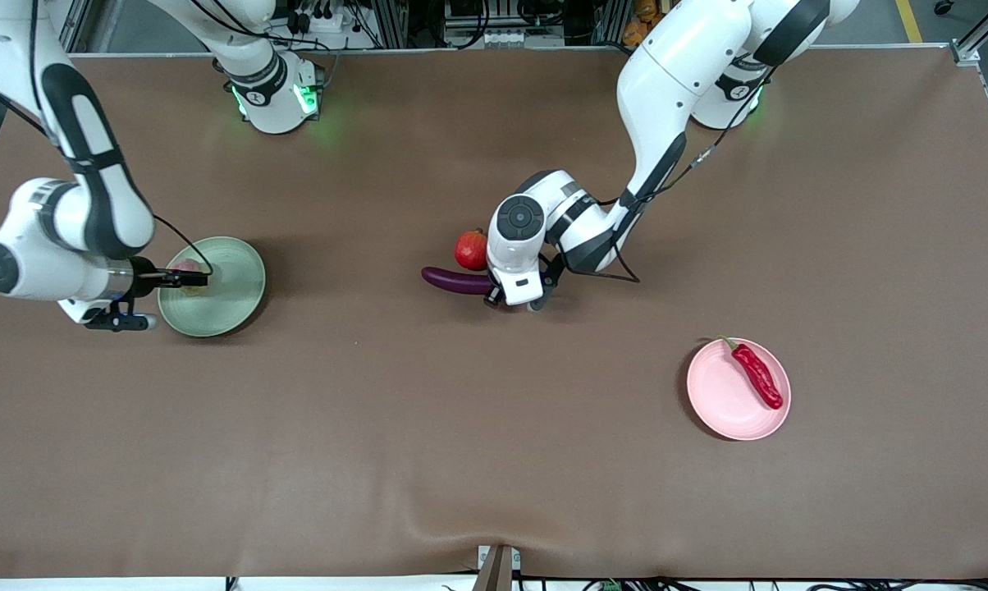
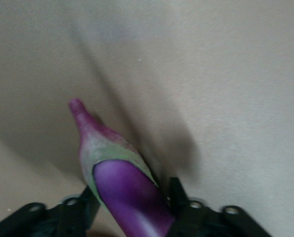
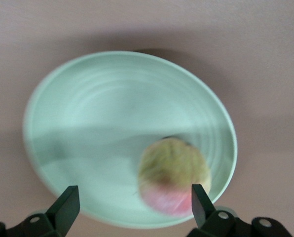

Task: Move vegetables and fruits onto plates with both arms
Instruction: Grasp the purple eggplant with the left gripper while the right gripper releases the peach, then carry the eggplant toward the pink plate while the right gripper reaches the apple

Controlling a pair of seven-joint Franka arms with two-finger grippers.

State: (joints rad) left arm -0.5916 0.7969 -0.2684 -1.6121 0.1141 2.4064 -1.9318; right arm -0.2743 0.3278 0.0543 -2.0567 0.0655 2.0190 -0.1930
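The left arm reaches from its base down to mid-table. The left gripper is low at the eggplant, fingers straddling it; whether they press it cannot be told. The pomegranate lies just beside the eggplant, farther from the front camera. The right arm bends low. The right gripper sits over the green plate, fingers spread apart, the peach on the plate between them. The chili pepper lies on the pink plate.
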